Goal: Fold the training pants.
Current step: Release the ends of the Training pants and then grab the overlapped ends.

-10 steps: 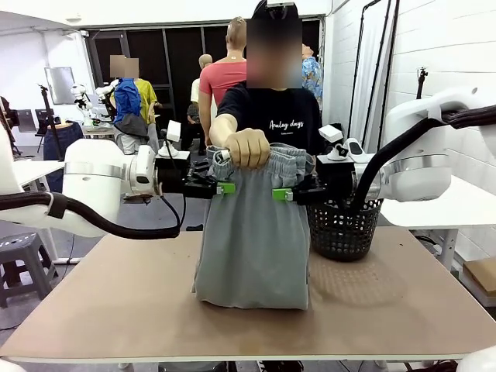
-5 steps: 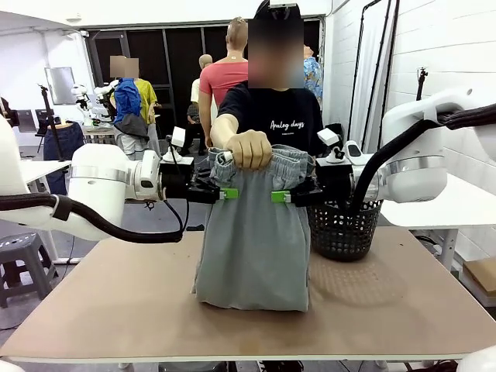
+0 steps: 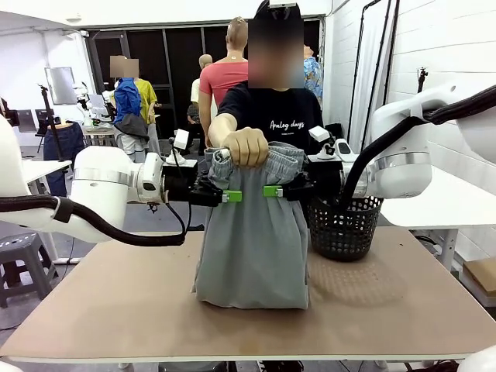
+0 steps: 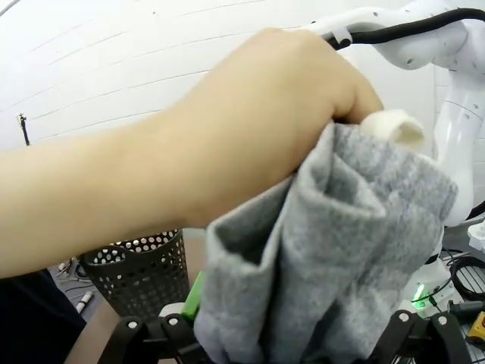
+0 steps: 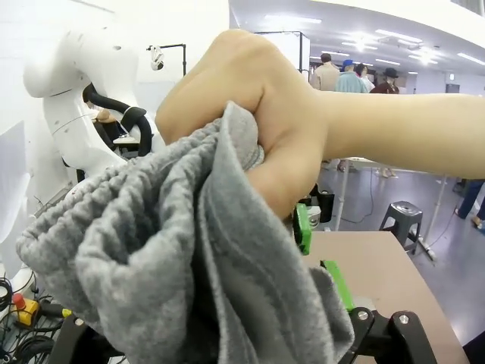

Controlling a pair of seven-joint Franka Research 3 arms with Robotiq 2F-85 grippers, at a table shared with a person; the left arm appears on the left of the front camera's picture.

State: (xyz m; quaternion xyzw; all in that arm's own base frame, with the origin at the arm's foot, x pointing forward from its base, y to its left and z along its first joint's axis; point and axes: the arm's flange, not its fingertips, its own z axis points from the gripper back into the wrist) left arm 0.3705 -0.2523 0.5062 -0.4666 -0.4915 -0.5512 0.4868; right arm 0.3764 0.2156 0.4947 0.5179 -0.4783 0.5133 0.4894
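A person's hand holds the light grey training pants up by the bunched waistband, and the legs hang down to the table. My left gripper reaches in from the left just under the hand, and its green pad lies over the cloth. My right gripper comes in from the right at the same height. Both are open. In the left wrist view the pants hang between my wide-open fingers. In the right wrist view the pants and the fist sit between the fingers.
A black mesh basket stands on the table behind my right arm, also seen as the basket in the left wrist view. Several people stand farther back. Bare tabletop lies in front and to the left.
Both grippers have moved inward toward each other across the upper pants, just below the person's hand. The hand and pants have stayed put.
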